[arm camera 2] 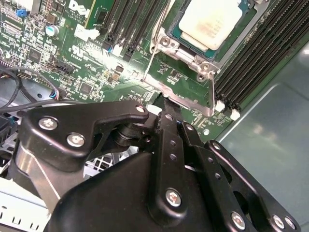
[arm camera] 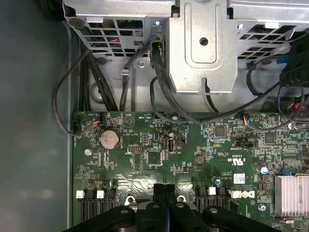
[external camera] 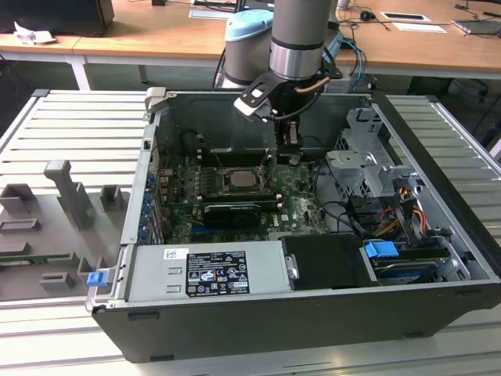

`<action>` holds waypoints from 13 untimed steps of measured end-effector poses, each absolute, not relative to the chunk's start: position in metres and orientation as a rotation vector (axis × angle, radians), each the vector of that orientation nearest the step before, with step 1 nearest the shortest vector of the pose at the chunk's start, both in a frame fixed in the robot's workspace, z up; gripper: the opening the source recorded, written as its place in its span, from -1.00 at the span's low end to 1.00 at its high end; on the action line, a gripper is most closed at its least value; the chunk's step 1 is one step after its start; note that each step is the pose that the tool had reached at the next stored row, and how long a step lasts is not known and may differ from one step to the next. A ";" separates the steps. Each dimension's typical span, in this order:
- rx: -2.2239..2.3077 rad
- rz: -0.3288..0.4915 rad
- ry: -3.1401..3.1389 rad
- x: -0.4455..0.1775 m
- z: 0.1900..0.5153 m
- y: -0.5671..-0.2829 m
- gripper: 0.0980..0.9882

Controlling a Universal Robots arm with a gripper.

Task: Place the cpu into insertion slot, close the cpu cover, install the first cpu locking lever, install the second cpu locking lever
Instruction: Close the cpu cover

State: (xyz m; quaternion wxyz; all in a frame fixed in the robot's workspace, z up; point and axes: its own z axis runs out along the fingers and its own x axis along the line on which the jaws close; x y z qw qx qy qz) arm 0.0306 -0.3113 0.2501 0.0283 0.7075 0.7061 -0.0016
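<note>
Nearest in the second wrist view, the claw [arm camera 2: 164, 102] had its two black fingers pressed together into one narrow blade with nothing pinched between them. Its tip was down at the bright metal edge just beside the insertion slot [arm camera 2: 165, 43]. From that placing, the step in hand looked to be seating a locking lever. The cpu [arm camera 2: 210, 21] already lay flat in the slot, and the cpu cover [arm camera 2: 227, 50] appeared to lie down around it, the pale face showing through its window. To do this well, a closed claw should bear on the lever's end alone. It should push down and sideways in one slow, even stroke until the wire catches under its hook. It should also clear the small parts on the green motherboard [arm camera 2: 72, 58] and the white memory latch [arm camera 2: 219, 105] close by, since a slip would likely scrape the board. Counted, there were one claw, one cpu, one cover and one slot. There were what looked like two thin wire levers, the nearer lever [arm camera 2: 150, 63] by the claw's tip and the other lever [arm camera 2: 212, 96] along the adjoining side. Two banks of black memory slots [arm camera 2: 128, 24] flanked the socket. Farther off, the first wrist view showed one coin cell [arm camera: 109, 139] and one finned heatsink [arm camera: 291, 194]. In the exterior view one open computer case [external camera: 258, 333] stood on the ribbed desk [external camera: 70, 125], with a wooden desk [external camera: 156, 35] beyond.
</note>
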 end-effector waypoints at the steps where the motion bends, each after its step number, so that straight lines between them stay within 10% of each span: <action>1: 2.183 -0.005 2.179 0.030 0.250 -0.311 -0.98; 13: 2.183 -0.005 2.179 0.024 0.250 -0.311 -0.98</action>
